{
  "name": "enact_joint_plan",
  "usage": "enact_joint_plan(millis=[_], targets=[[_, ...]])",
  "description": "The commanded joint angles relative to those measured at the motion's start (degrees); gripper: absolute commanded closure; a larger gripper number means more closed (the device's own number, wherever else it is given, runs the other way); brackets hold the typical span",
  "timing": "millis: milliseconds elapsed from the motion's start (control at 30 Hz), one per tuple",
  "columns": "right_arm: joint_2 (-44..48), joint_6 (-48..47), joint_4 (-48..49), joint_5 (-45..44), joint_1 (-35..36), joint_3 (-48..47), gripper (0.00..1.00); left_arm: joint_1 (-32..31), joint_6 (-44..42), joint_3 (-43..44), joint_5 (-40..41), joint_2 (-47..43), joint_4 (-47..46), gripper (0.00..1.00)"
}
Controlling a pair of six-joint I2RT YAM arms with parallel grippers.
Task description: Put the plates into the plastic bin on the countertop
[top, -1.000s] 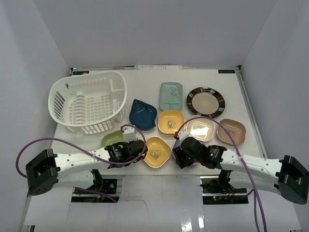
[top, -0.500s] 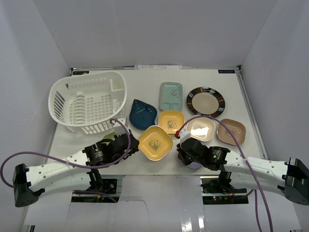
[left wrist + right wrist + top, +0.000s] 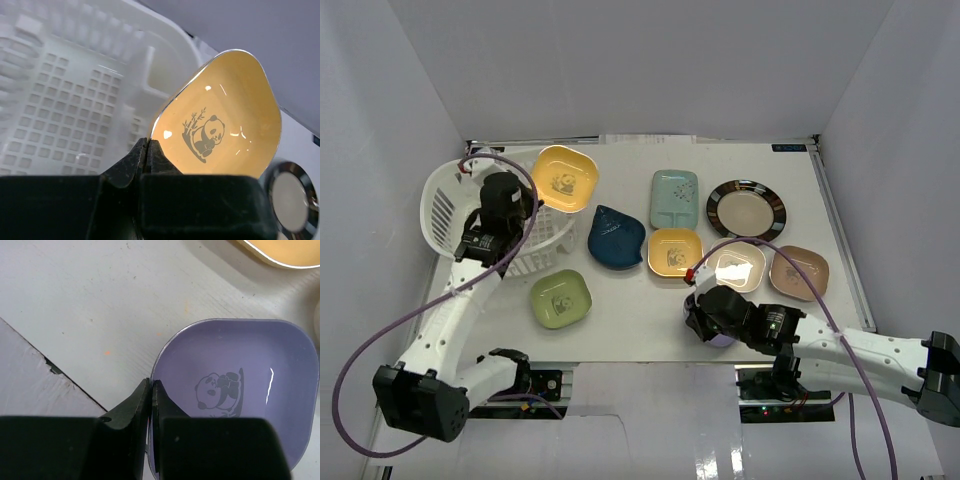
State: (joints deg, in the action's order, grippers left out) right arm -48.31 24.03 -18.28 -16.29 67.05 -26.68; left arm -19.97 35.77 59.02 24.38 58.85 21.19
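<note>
Two pinches I see: left gripper point(image 3: 149, 146) clamps yellow plate point(image 3: 220, 115) over plastic bin point(image 3: 75, 100); right gripper point(image 3: 151, 388) clamps purple plate point(image 3: 250, 375).

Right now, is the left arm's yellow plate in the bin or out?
Out: left gripper holds the plate by its rim over the bin.

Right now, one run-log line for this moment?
left jaws: shut on yellow panda plate, at white bin | right jaws: shut on purple panda plate, near table edge
</note>
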Motion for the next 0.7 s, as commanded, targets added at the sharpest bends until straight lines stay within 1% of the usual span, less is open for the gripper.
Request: enact_joint_plan(millis=[0,33,133,167,233,267,333,400,467,500,567,600,633,667], targets=[[0.4,0.8,1.1,0.9,1.2,-2.9,0.92,10.5,-1.3,1.0,-13.0,2.1,-3.2,1.00],[0.3,0.6,1.4,0.8,1.7,-3.7,0.92,14.1,-1.2,0.7,-13.4,3.5,-3.3,1.00],[-0.7,-0.6,1.2,0.6,2.8,-5.5,0.92,19.8,-1.3,0.6,-15.1,7.9,-2.3,1.00],[-1.1,-1.1,1.0,0.1,3.2,-7.5,0.92,22.3,-1.3,0.0,-15.2,8.6,-2.1,1.00],[-2.2,-2.0,0.4,-0.6,4.5,-9.8,0.92,25.2,-1.1,-1.2,-15.5,9.7,-2.2,1.00],[-2.5,-3.2,0.1,-1.0,4.8,-11.9,0.92,25.7,-1.1,-2.4,-15.2,10.1,-2.4,1.00],[-3.6,-4.3,-0.2,-2.0,5.1,-14.1,0.92,25.9,-1.7,-3.6,-12.0,10.5,-3.3,1.00],[-5.3,-6.3,-0.4,-2.6,5.1,-18.0,0.92,26.4,-2.2,-4.3,-10.9,12.6,-3.1,1.00],[-6.6,-7.7,-0.1,-2.9,5.2,-21.1,0.92,26.6,-1.7,-4.4,-11.1,14.1,-2.4,1.00],[-8.1,-9.3,0.4,-3.0,5.2,-24.6,0.92,26.6,-1.4,-5.6,-11.4,14.7,-2.8,1.00],[-10.7,-11.4,1.8,-3.6,5.2,-28.1,0.92,26.6,-0.8,-7.2,-12.0,14.5,-3.9,1.00],[-11.9,-13.8,4.0,-3.7,5.2,-31.1,0.92,26.6,-0.5,-8.3,-12.3,14.0,-4.5,0.96],[-13.1,-15.1,5.0,-3.7,5.2,-32.7,0.92,26.6,-0.4,-8.6,-13.6,13.8,-4.8,0.87],[-16.3,-16.4,5.8,-3.7,5.1,-34.5,0.92,26.6,-0.7,-8.7,-14.3,13.3,-4.9,0.76]])
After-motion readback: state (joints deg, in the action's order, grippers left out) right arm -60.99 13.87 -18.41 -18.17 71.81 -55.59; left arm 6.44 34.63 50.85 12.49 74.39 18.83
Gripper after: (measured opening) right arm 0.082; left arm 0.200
